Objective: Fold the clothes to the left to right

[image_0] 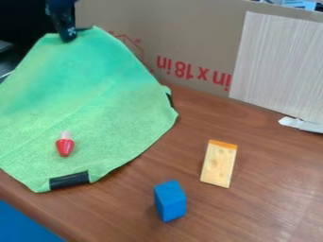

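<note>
Fingers (65,31) clenched on green cloth (95,106) at eleven o'clock, edge raised, presumably to start the fold; red toy (65,147) on it, eight o'clock, could roll.

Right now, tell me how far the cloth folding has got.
Done: apparently just the grip. In hand: the green cloth, its upper edge raised at the claw. Left: the top-to-bottom fold and release; the cloth spreads open, a red toy on it.

1 grn cloth (95,108), 1 blu block (170,201), 1 cheese pc (219,164) & 1 red toy (64,147).
</note>
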Controlling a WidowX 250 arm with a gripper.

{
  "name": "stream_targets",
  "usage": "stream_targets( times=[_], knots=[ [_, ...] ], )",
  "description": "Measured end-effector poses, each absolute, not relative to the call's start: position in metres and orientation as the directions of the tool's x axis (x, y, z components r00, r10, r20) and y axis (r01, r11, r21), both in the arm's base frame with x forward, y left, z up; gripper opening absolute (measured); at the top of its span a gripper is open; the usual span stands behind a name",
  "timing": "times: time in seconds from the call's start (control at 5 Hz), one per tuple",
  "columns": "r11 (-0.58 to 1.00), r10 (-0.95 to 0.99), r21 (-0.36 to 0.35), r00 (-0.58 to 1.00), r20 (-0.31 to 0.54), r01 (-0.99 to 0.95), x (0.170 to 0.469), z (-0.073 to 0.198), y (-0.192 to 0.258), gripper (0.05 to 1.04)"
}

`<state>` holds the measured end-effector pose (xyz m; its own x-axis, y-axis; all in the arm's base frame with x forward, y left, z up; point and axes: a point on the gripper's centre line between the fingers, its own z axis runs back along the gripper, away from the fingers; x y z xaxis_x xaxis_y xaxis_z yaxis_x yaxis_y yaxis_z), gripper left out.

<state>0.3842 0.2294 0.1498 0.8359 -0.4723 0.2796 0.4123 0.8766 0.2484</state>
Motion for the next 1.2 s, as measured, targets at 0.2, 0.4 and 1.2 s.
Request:
stream_targets(
  times=[0.2, 0.4, 1.2],
  knots=[
    [0.827, -0.552, 0.256, 0.809, 0.204, 0.500, 0.362, 0.132, 0.195, 0.056],
    [0.774, -0.622, 0.240, 0.775, 0.114, 0.586, 0.336, 0.108, 0.162, 0.056],
    [0.665, -0.740, 0.269, 0.664, 0.106, 0.697, 0.258, 0.116, 0.105, 0.056]
  ],
)
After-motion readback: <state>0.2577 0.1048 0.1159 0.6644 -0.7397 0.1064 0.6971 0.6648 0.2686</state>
